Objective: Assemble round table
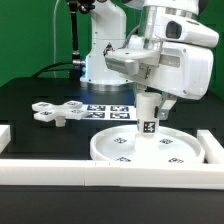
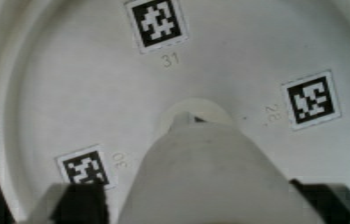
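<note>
While the arm stands over the lower right of the exterior view, its gripper [image 1: 147,98] is closing on the upper end of the short cylindrical leg [image 1: 147,120]. Jaws fairly wide open, spanning the leg.

Leg: upright, one tag low on the side facing the camera. Lower end at the middle of the large rimmed round disc [image 1: 150,150]. Cannot tell from this angle whether it touches the disc or is just above it.

Disc: flat, rim up, lower centre-right of the frame. Several tags on its inner face.

Cross-shaped base piece [image 1: 60,112]: loose on the black table [image 1: 40,140], middle left of the frame, well apart from the disc.

Marker board [image 1: 108,110]: flat on the table, between the base piece and the leg, behind the disc.

White border rails [image 1: 90,172]: one along the front edge, short pieces at the frame's far left and far right.

Wrist view: leg seen down its length, pale and blurred, large in the foreground. Dark finger pads [image 2: 325,196] sit on either side, not yet closed on its flanks. Beyond the leg, the disc's inner face with three tags, and its curved rim sweeping past on one side.
</note>
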Available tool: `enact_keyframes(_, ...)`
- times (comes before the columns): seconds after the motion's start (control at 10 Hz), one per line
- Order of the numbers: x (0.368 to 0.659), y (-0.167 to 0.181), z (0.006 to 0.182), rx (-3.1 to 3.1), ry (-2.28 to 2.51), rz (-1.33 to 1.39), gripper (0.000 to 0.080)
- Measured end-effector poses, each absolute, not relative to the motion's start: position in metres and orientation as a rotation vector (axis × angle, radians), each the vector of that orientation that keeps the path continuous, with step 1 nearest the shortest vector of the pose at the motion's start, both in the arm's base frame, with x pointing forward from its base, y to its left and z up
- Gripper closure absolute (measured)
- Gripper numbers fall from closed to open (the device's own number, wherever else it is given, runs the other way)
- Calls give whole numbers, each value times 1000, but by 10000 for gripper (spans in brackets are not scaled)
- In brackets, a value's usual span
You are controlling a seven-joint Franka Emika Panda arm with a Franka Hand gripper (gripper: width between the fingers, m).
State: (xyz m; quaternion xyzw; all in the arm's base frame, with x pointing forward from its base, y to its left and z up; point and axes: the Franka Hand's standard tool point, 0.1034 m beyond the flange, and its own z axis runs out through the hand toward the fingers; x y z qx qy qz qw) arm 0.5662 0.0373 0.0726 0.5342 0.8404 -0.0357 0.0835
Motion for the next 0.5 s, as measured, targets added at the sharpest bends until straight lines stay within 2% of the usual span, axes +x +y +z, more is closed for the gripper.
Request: enact_keyframes(0.5, 566, 37, 72, 1642, 2478, -104, 393)
